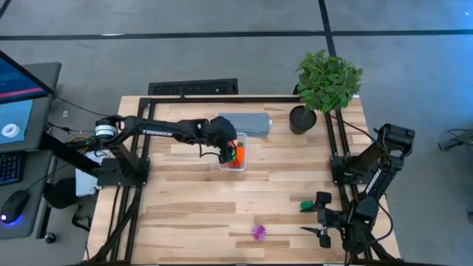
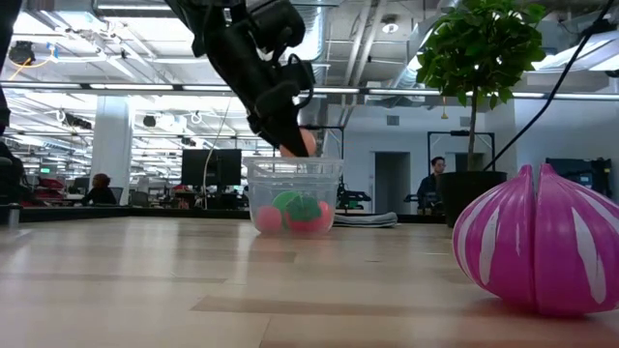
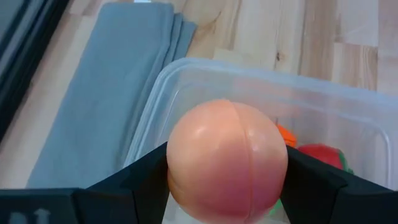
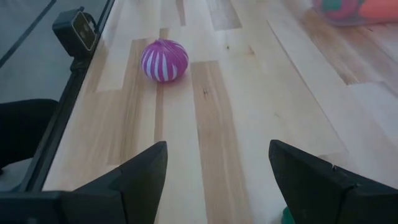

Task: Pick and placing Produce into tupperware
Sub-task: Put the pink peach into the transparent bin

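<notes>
Nearest the front edge of the desk (image 1: pixel 192 207) lies a purple-and-white striped ball (image 1: pixel 259 232), alone on the bare wood and well apart from the tub. In the low view it fills the right foreground, resting on the planks.

Just beside it, toward the right front corner, the right claw (image 1: pixel 323 219) sits low over the desk, fingers apart and holding nothing. A small green item (image 1: pixel 306 205) lies close by that claw; what it is cannot be told.

Further back, at mid-desk, stands the clear tupperware (image 2: pixel 293 196). Inside it are pieces of produce: a pink one, a green one, an orange one and a red one (image 3: pixel 320 155).

The left claw (image 3: pixel 227 186) is directly above the tub's opening, clamped on a peach-coloured ball (image 3: pixel 227 158). The ball is gripped between both fingers and hangs just above the rim, not touching the contents.

Behind the tub, touching or nearly touching its far side, lies a flat grey pad (image 1: pixel 247 123). At the far right corner stands a potted plant (image 1: pixel 325 85).
</notes>
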Robot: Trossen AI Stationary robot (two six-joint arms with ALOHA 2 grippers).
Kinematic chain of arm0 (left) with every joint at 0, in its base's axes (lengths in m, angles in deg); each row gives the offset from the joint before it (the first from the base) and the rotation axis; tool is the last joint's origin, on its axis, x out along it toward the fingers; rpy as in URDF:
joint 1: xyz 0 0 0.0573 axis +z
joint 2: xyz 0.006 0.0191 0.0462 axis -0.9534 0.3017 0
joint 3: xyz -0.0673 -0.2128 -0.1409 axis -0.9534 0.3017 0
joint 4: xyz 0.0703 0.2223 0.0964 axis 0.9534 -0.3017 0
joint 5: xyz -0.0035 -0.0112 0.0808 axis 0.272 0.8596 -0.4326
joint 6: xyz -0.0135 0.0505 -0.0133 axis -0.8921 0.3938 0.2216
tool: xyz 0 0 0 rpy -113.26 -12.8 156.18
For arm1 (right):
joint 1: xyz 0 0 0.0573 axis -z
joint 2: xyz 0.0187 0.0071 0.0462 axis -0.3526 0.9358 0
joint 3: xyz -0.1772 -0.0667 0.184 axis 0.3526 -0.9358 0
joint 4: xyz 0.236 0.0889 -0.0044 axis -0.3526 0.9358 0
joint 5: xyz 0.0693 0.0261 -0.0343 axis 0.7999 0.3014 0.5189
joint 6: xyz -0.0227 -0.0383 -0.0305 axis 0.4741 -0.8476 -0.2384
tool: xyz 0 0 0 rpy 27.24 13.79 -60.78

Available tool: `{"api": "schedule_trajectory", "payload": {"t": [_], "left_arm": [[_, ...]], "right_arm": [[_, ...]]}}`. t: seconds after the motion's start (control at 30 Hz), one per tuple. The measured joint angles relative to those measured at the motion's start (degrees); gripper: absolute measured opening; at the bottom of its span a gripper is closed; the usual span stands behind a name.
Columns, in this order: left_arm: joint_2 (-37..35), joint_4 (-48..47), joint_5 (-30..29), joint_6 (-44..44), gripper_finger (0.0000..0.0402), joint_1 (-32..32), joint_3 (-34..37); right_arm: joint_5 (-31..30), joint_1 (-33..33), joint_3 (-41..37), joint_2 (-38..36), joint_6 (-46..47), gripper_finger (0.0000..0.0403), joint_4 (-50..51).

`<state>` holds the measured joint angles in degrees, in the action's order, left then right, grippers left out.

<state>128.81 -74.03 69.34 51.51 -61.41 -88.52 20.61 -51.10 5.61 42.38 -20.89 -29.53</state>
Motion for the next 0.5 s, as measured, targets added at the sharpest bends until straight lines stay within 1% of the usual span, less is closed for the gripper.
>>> {"api": "schedule_trajectory", "payload": {"t": [0.27, 0.5], "left_arm": [[0.0, 1.05, 6.39, 0.43, 0.0241, 2.81, 0.03], [0.01, 1.2, 7.18, 0.78, 0.0241, 3.03, 0.03]], "right_arm": [[0.04, 1.89, 0.0, 0.0, -0.11, 0.0306, 1.01], [0.22, 2.23, 0.0, 0.0, -0.13, 0.0306, 1.22]]}}
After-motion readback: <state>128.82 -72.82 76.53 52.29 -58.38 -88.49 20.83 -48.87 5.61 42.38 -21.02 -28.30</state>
